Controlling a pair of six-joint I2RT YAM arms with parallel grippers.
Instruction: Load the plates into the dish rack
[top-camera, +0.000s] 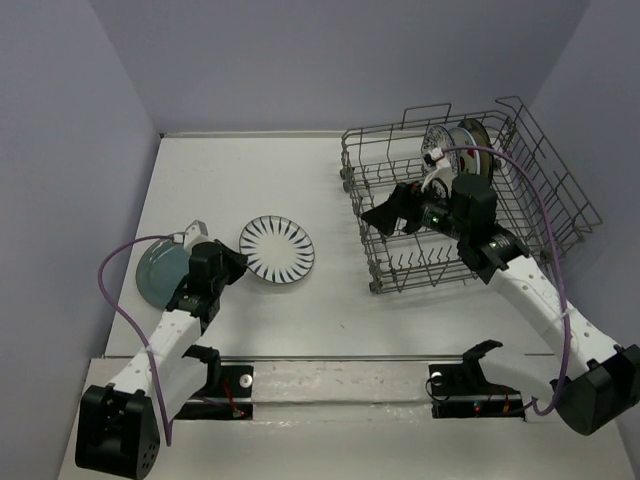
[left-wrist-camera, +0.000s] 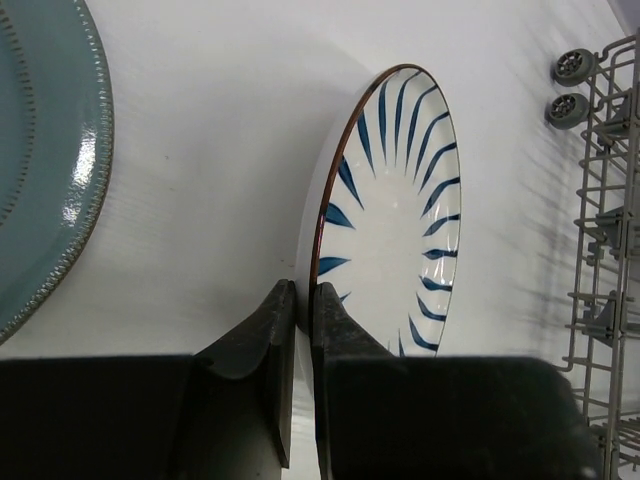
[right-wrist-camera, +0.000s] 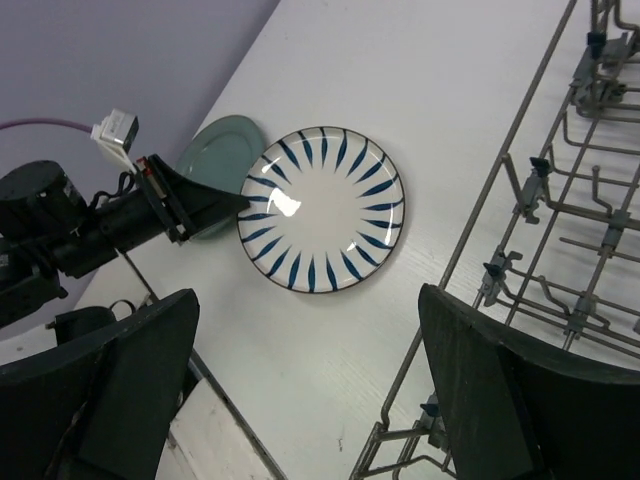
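Note:
The blue-and-white striped plate (top-camera: 277, 248) is held tilted above the table left of the dish rack (top-camera: 357, 190). My left gripper (top-camera: 241, 262) is shut on its near-left rim; in the left wrist view the fingers (left-wrist-camera: 335, 320) pinch the brown edge of the plate (left-wrist-camera: 400, 210). The teal plate (top-camera: 158, 270) lies behind the left arm. My right gripper (top-camera: 380, 220) hangs open and empty above the rack's left side, looking down on the striped plate (right-wrist-camera: 322, 208). A white patterned plate (top-camera: 436, 138) and a tan plate (top-camera: 472, 134) stand upright at the rack's far end, partly hidden.
The rack's wire wall (right-wrist-camera: 530, 170) and tines lie right under my right gripper (right-wrist-camera: 308, 295). The rack's wheels and side (left-wrist-camera: 600, 250) are just beyond the striped plate. The teal plate (left-wrist-camera: 40, 150) lies close to the left gripper (left-wrist-camera: 303, 300). Purple walls enclose the table.

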